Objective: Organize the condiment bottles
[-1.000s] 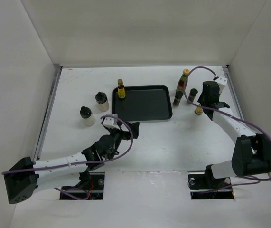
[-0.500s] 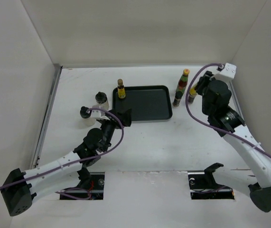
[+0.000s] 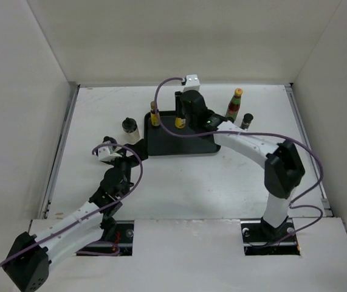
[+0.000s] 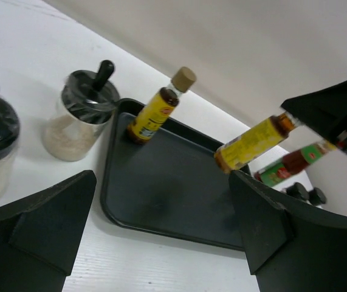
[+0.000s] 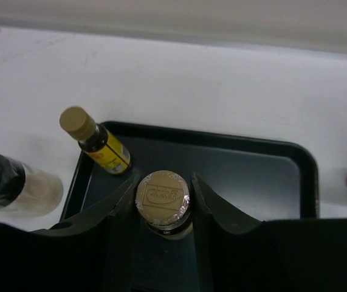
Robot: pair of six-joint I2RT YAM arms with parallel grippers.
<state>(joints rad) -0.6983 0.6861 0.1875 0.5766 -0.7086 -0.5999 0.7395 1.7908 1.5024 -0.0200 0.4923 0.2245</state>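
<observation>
Squarely in right tool (image 5: pixel 163 182) — yellow-labelled bottle (image 5: pixel 162 197), over tray (image 5: pixel 252 167)

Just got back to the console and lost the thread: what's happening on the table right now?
The right gripper is shut on a yellow-labelled bottle, holding it over the black tray, beside the other yellow-labelled bottle standing in the tray's back left corner. The left gripper is open and empty, near the two cream jars on the table. The red bottle and a dark bottle stand right of the tray.

Left arm (image 3: pixel 82 213) stretched forward, left claw (image 4: pixel 162 177) spread wide, right arm (image 3: pixel 246 143) bent leftward, right claw (image 5: pixel 164 179) pinching bottle (image 5: pixel 163 198)
</observation>
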